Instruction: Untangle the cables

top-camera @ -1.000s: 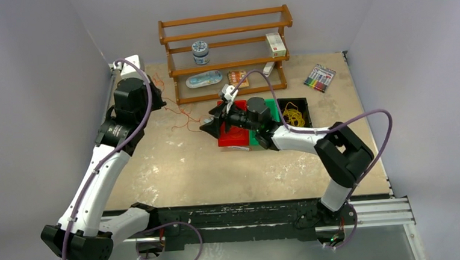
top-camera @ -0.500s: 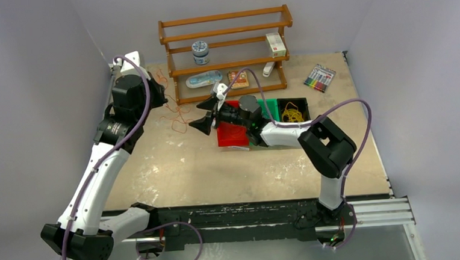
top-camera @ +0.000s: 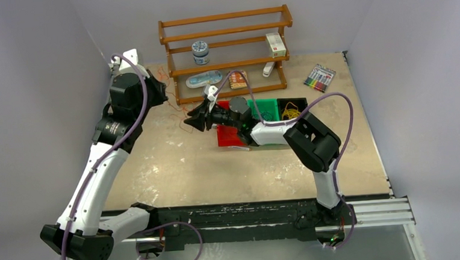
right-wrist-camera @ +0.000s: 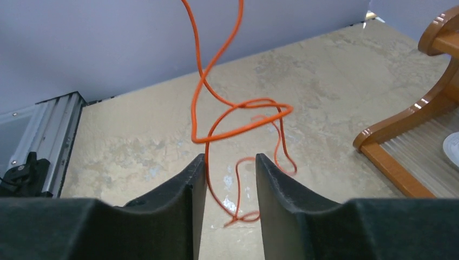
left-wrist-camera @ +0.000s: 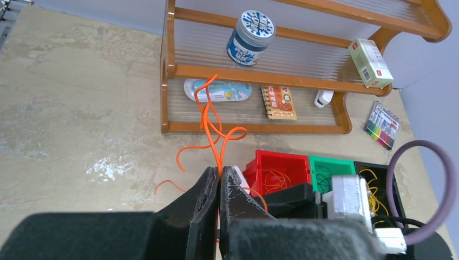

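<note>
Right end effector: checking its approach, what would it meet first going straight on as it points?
Probably the orange cable, looping just ahead of the open right end effector; past it, the table, though depth is unclear.

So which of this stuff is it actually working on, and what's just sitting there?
Job: orange cable, pinched in the left gripper; open right gripper; yellow cables.
Lying about: wooden rack, jar, marker pack, notebook.

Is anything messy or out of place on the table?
Yes. The orange cable is a twisted snarl of loops, held up in front of the wooden shelf by the shut left gripper. The right gripper is open near it. The wires in the red bin lie coiled inside it.
</note>
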`<state>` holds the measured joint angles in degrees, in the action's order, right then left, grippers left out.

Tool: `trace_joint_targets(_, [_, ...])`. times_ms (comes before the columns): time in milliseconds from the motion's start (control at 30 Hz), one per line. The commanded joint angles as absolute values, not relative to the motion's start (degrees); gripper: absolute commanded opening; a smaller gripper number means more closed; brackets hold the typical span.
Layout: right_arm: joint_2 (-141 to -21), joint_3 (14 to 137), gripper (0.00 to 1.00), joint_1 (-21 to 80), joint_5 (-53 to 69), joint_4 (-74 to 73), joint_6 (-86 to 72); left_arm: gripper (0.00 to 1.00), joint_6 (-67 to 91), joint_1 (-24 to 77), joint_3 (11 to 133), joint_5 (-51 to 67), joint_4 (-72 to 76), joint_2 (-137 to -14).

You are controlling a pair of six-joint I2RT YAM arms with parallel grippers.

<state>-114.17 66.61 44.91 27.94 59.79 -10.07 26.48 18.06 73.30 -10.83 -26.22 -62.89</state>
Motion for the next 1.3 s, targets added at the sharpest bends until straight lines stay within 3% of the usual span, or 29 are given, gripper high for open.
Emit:
trace_joint_targets(0, [-113.3,68.0,0.3,45.0,25.8,63.3,-12.3,0.0,27.2,17.8,76.3,-10.7,-23.9,-62.3])
trace_joint_targets(100, [-112.1,65.7,0.11,45.0,25.1,63.0,-13.0,0.0,26.1,17.8,77.0,-13.4,-24.9,-62.5])
trace_joint_targets(200, [-110.2,61.9,0.0,45.1,25.2,63.0,-13.4,0.0,24.9,17.8,78.3,-16.8,-26.4,-62.7])
trace_joint_targets(733, [-92.7,43.2,0.0,47.5,25.1,51.8,-10.6,0.0,18.9,17.3,87.9,-30.6,-30.6,-71.8])
trace_joint_targets(1267, [-83.0,37.3,0.0,48.8,21.6,31.1,-8.0,0.0,11.5,15.9,102.6,-43.5,-35.5,-80.9])
